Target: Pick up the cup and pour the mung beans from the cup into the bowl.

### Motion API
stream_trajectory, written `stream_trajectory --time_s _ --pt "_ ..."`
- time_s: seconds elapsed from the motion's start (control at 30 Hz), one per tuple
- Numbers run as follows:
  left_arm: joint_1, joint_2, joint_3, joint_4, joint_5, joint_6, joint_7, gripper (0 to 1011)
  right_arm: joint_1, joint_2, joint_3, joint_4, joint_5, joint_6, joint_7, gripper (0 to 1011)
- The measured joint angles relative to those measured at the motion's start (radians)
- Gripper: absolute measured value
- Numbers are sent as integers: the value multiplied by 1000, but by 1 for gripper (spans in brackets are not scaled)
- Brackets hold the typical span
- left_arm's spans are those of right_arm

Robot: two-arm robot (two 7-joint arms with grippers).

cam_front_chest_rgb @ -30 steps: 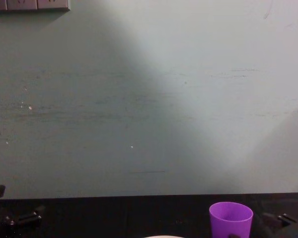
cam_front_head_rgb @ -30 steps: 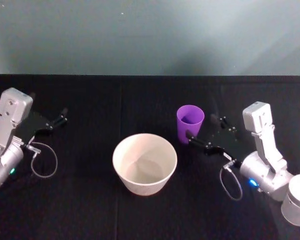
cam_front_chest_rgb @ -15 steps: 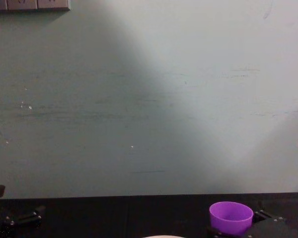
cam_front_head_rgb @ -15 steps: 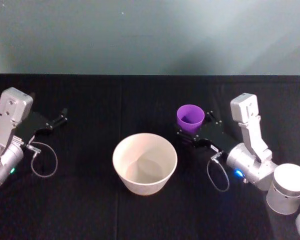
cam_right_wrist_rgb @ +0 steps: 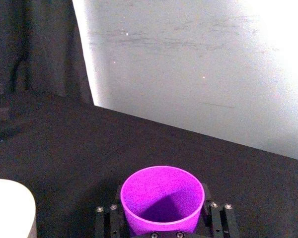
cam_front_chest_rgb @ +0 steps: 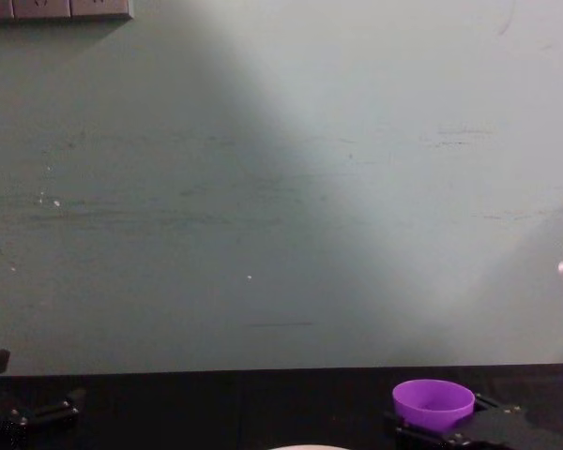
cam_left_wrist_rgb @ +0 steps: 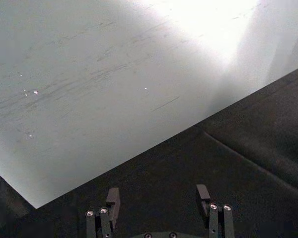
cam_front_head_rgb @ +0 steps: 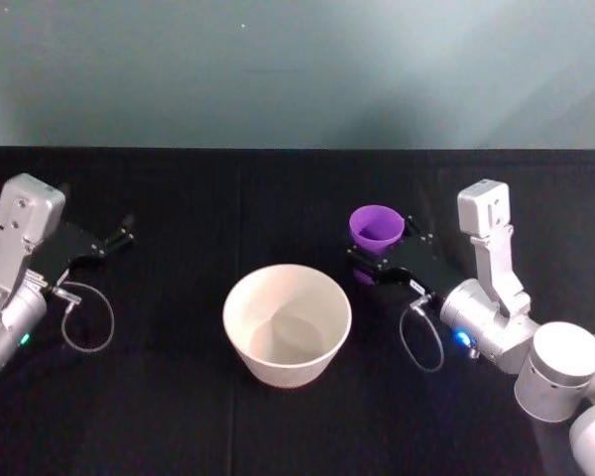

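Note:
The purple cup (cam_front_head_rgb: 377, 227) stands on the black table right of the white bowl (cam_front_head_rgb: 240, 297). My right gripper (cam_front_head_rgb: 385, 248) reaches in from the right and is starting to close around the cup's lower body. In the right wrist view the cup (cam_right_wrist_rgb: 162, 197) sits between the two black fingers (cam_right_wrist_rgb: 103, 218), its inside plain purple. The mung beans are out of view. A sliver of the bowl (cam_right_wrist_rgb: 10, 208) shows beside it. In the chest view the cup (cam_front_chest_rgb: 433, 403) stands between the gripper's fingers. My left gripper (cam_front_head_rgb: 127, 230) is parked open at the far left, also seen as the left gripper (cam_left_wrist_rgb: 157, 198).
A black cloth covers the table (cam_front_head_rgb: 178, 198), which ends at a pale green wall (cam_front_head_rgb: 297, 69) behind. The bowl's rim (cam_front_chest_rgb: 305, 447) just peeks into the chest view. Looped cables hang from both wrists (cam_front_head_rgb: 84, 317).
My right gripper moved left to the cup and its fingers began to close around it. The cup's rim now sits slightly higher and tilted. The left arm stayed still.

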Motion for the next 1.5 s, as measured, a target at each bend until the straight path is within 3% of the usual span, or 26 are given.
stream_trajectory --time_s 0.17,0.43,0.73,1.1,1.3,1.5 --pt "0 0 0 0 0 0 0 1000 -12 -7 14 -5 0 -2 6 781" --pt "0 0 0 0 0 0 0 1000 -45 2 35 -72 -5 22 8 743" --pt "0 0 0 0 0 0 0 1000 -117 41 73 -242 -23 84 -8 739" --pt "0 0 0 0 0 0 0 1000 -199 74 140 -407 7 112 -6 739" --pt "0 0 0 0 0 0 0 1000 -214 83 149 -447 15 125 4 739" --pt "0 0 0 0 0 0 0 1000 -213 83 148 -444 15 125 4 739"
